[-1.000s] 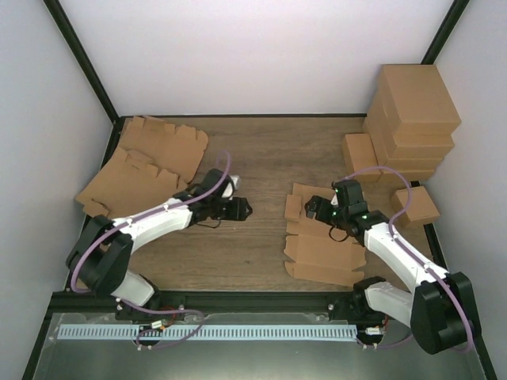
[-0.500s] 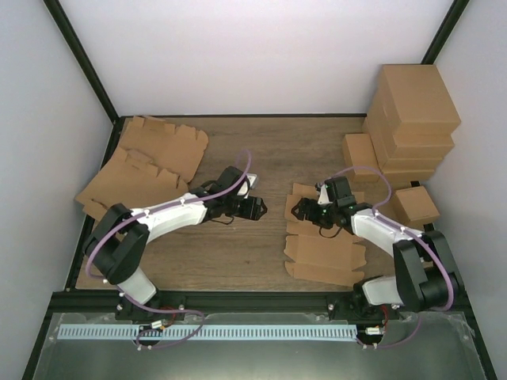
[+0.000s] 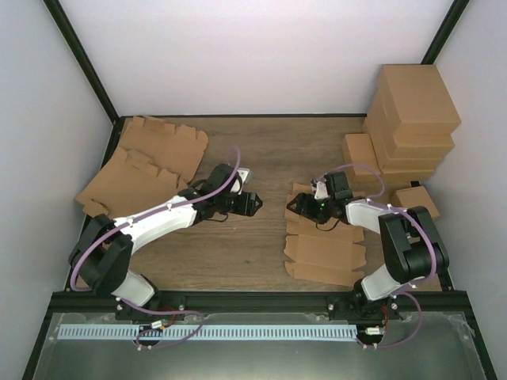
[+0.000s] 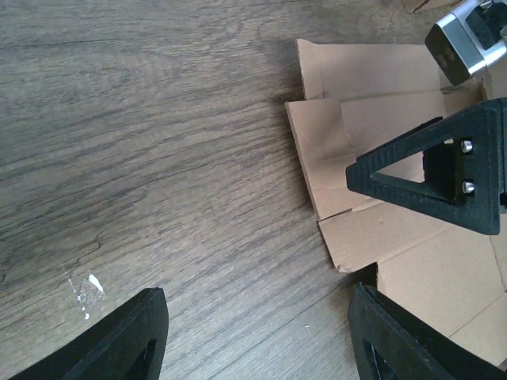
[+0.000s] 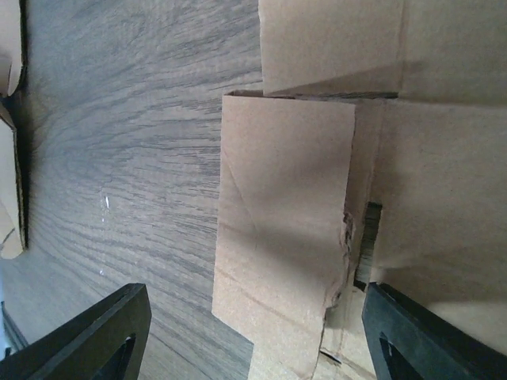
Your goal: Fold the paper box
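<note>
The left pincer [image 4: 257,342] and right pincer [image 5: 255,336] both gape, holding nothing. The box [image 5: 285,237] lies flat with no walls raised. I judge nearly all the folding remains.

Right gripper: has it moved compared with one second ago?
Yes. The right gripper has shifted left across the paper box, farther from the stacked cartons.
</note>
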You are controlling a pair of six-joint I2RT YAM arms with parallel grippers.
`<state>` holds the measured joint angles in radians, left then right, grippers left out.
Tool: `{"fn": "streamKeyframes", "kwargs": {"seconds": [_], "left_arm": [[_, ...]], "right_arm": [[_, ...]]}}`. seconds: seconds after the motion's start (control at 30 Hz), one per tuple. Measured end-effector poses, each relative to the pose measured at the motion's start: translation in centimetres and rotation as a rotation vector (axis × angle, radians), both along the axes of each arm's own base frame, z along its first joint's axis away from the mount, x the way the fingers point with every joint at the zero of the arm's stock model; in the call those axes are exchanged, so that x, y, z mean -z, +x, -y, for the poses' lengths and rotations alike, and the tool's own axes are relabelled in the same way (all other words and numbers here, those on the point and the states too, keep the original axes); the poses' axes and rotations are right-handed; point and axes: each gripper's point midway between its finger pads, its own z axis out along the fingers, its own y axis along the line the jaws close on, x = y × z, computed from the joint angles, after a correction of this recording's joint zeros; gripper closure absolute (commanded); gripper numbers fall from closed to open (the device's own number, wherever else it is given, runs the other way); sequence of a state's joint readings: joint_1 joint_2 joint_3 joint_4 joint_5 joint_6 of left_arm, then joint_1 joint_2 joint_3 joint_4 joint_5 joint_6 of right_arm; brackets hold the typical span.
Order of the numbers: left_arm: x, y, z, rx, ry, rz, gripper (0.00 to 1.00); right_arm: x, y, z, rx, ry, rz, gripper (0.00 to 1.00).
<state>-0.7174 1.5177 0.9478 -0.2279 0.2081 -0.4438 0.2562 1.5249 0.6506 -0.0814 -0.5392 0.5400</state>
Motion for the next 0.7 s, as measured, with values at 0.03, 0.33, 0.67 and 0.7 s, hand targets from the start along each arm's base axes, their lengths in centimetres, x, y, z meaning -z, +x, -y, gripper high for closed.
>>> {"fn": "streamKeyframes", "kwargs": {"seconds": [0.03,0.33,0.67,0.7], "left_arm": [[0.0,0.1,-0.1,-0.003,0.001,0.001,0.35],[1.0,-0.4,-1.1,-0.016,0.033,-0.023,0.35],[0.6,-0.1,-1.8,-0.036,0.038,-0.013,0.35],[0.6,0.0,-1.8,-0.038,0.038,-0.012,0.35]], "right_arm": [[0.2,0.0,-0.1,-0.004,0.014,-0.009,0.27],[-2.1,0.4,-1.8,-0.058,0.148,0.032,0.41],[-1.7,0.7,-2.7,-0.113,0.179,0.021,0.59],[-1.5,0.9,-2.7,-0.112,0.166,0.020,0.60]]}}
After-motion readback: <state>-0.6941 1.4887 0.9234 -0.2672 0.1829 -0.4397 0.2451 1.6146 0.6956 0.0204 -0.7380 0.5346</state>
